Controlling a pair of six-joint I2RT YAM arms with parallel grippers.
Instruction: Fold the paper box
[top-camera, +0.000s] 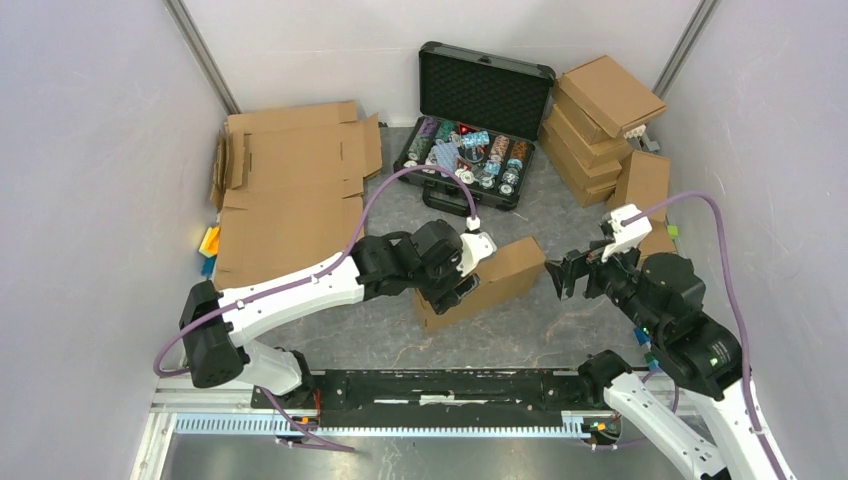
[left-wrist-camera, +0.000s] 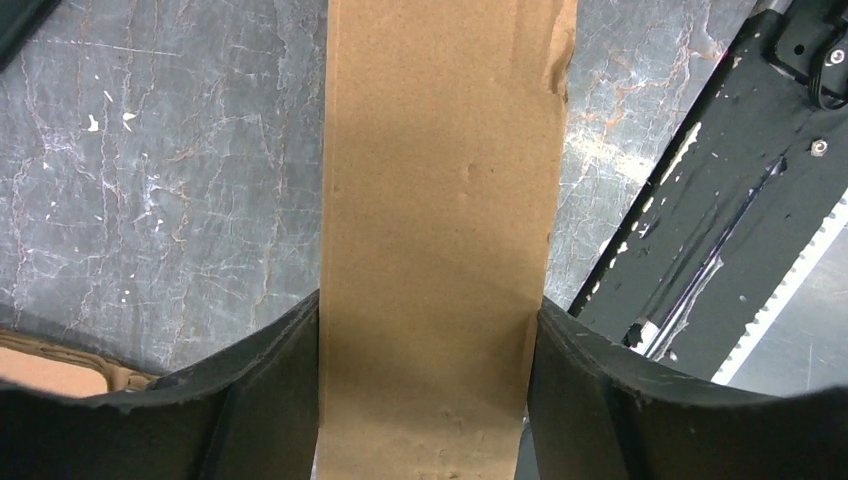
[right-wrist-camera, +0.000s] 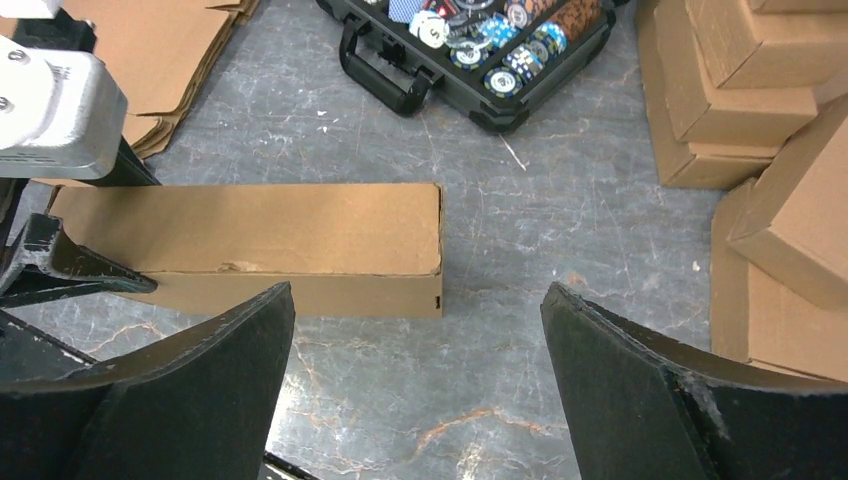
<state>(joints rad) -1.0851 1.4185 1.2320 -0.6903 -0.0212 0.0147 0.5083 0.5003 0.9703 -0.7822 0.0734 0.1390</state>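
Brown corrugated cardboard, matte and faintly dented: paper box (top-camera: 492, 272), closed into a long flat block at mid-table over grey veined tabletop (top-camera: 560, 335). Clamped across its narrow width by left gripper (left-wrist-camera: 430, 335), black fingers (left-wrist-camera: 270, 390) pressed to both side walls. Just off the box's free end, right gripper (right-wrist-camera: 418, 300), spread wide, holding nothing. Behind: foam-lined black case (top-camera: 485, 85), stacked boxes (top-camera: 605, 100), flat die-cut sheets (top-camera: 290, 200).

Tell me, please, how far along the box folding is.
Done: the box on the table already looks closed into shape. In hand: the left hand is clamped across it, while the right hand is open, just off its end. Left: probably letting go; whether it is fully tucked shut isn't visible.
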